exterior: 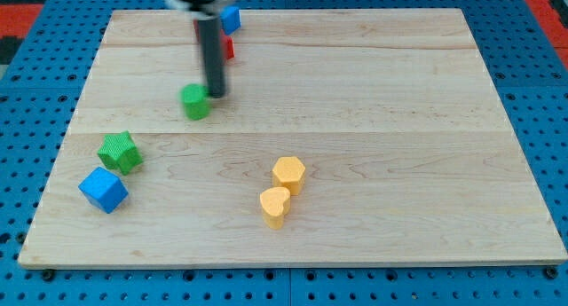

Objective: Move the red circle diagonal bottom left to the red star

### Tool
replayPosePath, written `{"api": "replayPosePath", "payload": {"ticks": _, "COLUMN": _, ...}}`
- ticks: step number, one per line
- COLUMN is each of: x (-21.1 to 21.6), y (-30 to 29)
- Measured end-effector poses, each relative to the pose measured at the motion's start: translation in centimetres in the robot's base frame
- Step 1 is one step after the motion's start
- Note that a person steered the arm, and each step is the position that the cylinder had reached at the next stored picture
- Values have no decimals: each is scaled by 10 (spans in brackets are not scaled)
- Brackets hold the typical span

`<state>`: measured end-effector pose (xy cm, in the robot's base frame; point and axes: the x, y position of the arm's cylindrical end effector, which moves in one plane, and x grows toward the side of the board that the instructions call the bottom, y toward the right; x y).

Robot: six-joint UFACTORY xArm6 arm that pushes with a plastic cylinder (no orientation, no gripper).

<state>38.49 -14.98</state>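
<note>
While the dark rod stands near the view's top left, my tip (216, 94) rests on the wooden worktop (373, 102) just beside the right edge of a small green block (195, 102), touching it or nearly so; its shape is rounded, though I cannot make it out exactly. There is no hand on this arm, only the rod, so nothing is grasped. Eight blocks can be counted. Two are green: the small one by the tip and a green star (119, 153) near the view's left edge. Two are blue: a blue cube (104, 190) just below the green star, and a blue block (232, 19) at the view's top, partly hidden by the rod. Two are yellow, touching each other in the lower middle: a yellow hexagon (288, 174) and, just below it, a yellow heart (275, 206). Two red blocks show in part, peeking out behind the rod, one to its left and one to its right just below the blue block; their shapes cannot be told, so which is the circle and which the star is unclear.
</note>
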Motion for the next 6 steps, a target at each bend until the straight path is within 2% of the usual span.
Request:
{"api": "replayPosePath", "payload": {"ticks": 1, "x": 25, "y": -88}}
{"api": "replayPosePath", "payload": {"ticks": 2, "x": -19, "y": -41}}
{"api": "replayPosePath", "payload": {"ticks": 3, "x": -4, "y": -137}}
{"api": "replayPosePath", "payload": {"ticks": 4, "x": 15, "y": -39}}
{"api": "replayPosePath", "payload": {"ticks": 5, "x": -34, "y": 87}}
{"api": "replayPosePath", "payload": {"ticks": 6, "x": -107, "y": 173}}
